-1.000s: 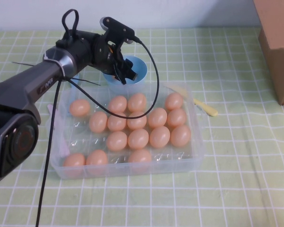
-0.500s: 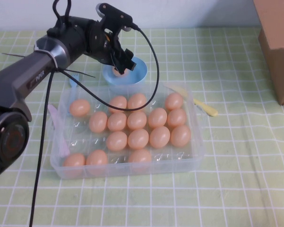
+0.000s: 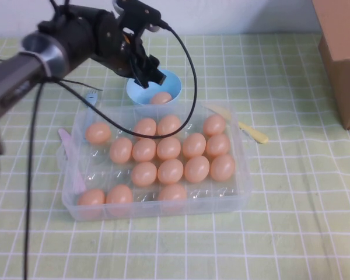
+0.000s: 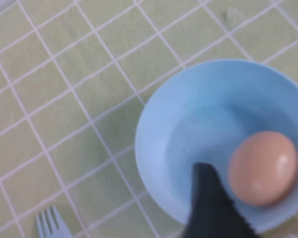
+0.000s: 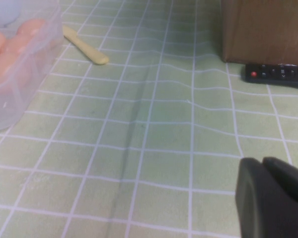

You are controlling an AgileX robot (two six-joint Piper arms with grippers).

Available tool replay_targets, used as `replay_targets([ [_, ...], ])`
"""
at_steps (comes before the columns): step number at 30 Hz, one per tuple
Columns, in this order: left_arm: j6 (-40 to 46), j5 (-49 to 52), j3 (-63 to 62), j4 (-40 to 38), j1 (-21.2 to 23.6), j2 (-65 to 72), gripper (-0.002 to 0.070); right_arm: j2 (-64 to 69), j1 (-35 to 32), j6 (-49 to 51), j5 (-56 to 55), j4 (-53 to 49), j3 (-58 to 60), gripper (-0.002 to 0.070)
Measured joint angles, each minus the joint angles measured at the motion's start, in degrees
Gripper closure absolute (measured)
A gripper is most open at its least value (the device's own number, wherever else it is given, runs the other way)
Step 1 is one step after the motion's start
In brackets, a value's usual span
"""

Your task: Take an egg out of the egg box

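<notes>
The clear plastic egg box [image 3: 245, 175] lies mid-table with several peach eggs [image 3: 170, 171] in its cups. One egg [image 3: 161, 98] [image 4: 262, 167] rests loose in the light-blue bowl [image 3: 172, 81] [image 4: 188, 114] just behind the box. My left gripper [image 3: 150, 74] [image 4: 256, 186] hovers over the bowl's left rim, open, its dark fingers [image 4: 211, 203] standing apart without touching the egg. Off to the right, my right gripper [image 5: 262, 161] hangs low over the tablecloth, shut and empty. It is out of the high view.
A brown cardboard box [image 3: 341, 52] [image 5: 263, 29] stands at the far right, a black remote [image 5: 275, 74] beside it. A yellow utensil [image 3: 251, 133] [image 5: 84, 45] lies right of the egg box, a pink spoon [image 3: 70, 151] and blue fork [image 3: 91, 99] [image 4: 52, 225] to its left.
The left gripper has risen. The egg it covered now lies in plain sight in the bowl.
</notes>
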Motion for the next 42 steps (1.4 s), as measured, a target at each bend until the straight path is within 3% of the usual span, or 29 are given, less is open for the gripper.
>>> replay_targets([
  [4, -1.2, -8.2, 13.9, -2.0, 0.0, -11.1, 0.055, 0.0, 0.0, 0.0, 0.0, 0.0, 0.0, 0.0695],
  [8, -1.5, -20.6, 33.2, -2.6, 0.0, -26.2, 0.0655, 0.0, 0.0, 0.0, 0.0, 0.0, 0.0, 0.0695],
  [17, -5.8, -32.9, 62.4, -3.1, -0.1, -57.7, 0.0676, 0.0, 0.0, 0.0, 0.0, 0.0, 0.0, 0.0695],
  [25, -6.8, -33.2, 75.0, -3.1, -0.1, -77.4, 0.0677, 0.0, 0.0, 0.0, 0.0, 0.0, 0.0, 0.0695],
  [36, -6.0, -29.9, 81.1, 0.2, -0.1, -88.0, 0.0678, 0.0, 0.0, 0.0, 0.0, 0.0, 0.0, 0.0695],
  [42, -5.9, -41.1, 89.5, 0.4, -0.1, -88.1, 0.0678, 0.0, 0.0, 0.0, 0.0, 0.0, 0.0, 0.0695],
])
